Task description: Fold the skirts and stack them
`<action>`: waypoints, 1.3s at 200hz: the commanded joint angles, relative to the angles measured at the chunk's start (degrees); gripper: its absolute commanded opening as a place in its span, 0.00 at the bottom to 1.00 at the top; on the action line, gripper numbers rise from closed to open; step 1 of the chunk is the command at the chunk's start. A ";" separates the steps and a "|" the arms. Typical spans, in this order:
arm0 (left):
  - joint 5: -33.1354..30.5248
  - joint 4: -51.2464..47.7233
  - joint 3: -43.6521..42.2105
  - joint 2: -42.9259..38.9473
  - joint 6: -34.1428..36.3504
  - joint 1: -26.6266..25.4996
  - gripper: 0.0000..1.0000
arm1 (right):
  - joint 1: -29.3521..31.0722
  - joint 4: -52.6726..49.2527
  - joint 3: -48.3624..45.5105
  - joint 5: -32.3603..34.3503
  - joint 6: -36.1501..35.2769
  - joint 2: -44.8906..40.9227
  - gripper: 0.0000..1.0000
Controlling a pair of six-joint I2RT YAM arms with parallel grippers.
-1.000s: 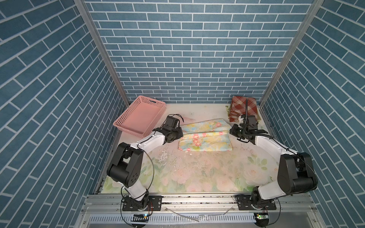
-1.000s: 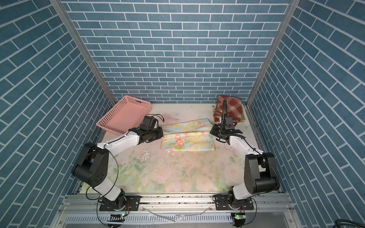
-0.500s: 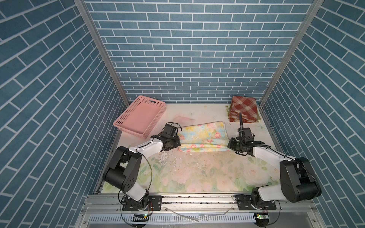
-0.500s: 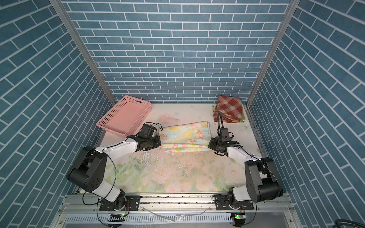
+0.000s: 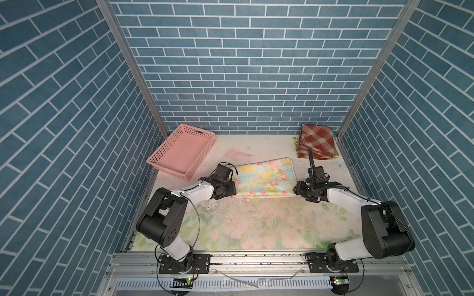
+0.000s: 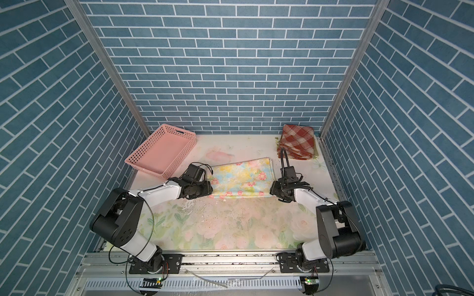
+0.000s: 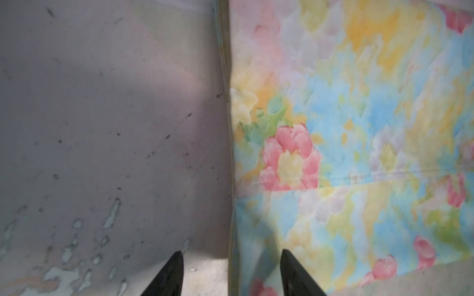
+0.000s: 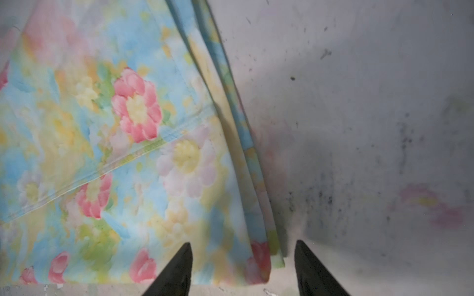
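A pastel floral skirt point(image 5: 264, 179) point(image 6: 241, 179) lies folded flat in the middle of the table in both top views. A folded rust-red and cream plaid skirt point(image 5: 316, 141) point(image 6: 297, 143) tops a pile in the back right corner. My left gripper point(image 7: 232, 256) is open low over the floral skirt's left edge point(image 7: 232, 153), one finger over cloth and one over the table. My right gripper point(image 8: 243, 244) is open astride the skirt's front right corner point(image 8: 259, 261). Neither holds anything. In a top view the left gripper point(image 5: 230, 191) and the right gripper point(image 5: 297, 191) flank the skirt.
A pink perforated basket point(image 5: 169, 170) stands tilted at the back left, with nothing showing inside it. The rose-printed table covering point(image 5: 256, 225) stretches toward the front rail. Blue brick walls close in on three sides.
Both grippers drew the floral skirt's far edge toward the front, laying it over the near half. Both have since opened and let go of the cloth.
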 commanded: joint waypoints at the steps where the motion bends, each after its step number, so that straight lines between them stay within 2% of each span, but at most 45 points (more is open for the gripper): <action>1: -0.19 -1.99 1.61 -1.52 1.15 1.17 0.66 | -0.99 -4.97 5.06 2.10 -2.78 -2.36 0.68; 43: 3.78 -0.47 6.89 3.18 3.26 2.95 0.79 | -3.22 -4.33 12.93 -0.49 -5.70 5.77 0.72; 91: 4.96 -2.69 14.27 11.47 5.20 3.49 0.80 | -3.53 -1.11 17.09 -1.93 -6.09 13.96 0.73; 132: 4.57 -4.28 15.15 14.35 5.29 3.41 0.78 | -3.80 1.33 17.59 -2.88 -6.09 18.22 0.72; 187: 4.95 -0.76 14.41 18.45 3.56 3.06 0.58 | -3.67 4.40 16.70 -3.85 -4.80 21.36 0.71; 196: 5.09 0.72 13.86 18.89 2.96 2.90 0.48 | -3.70 5.07 16.41 -4.20 -4.53 21.65 0.71; 226: 2.15 0.11 14.28 19.17 2.28 2.70 0.00 | -3.67 5.92 15.89 -4.33 -4.33 22.50 0.71; 260: -3.56 -7.05 17.05 15.52 5.13 2.80 0.00 | -3.65 6.85 14.93 -3.27 -4.74 22.29 0.71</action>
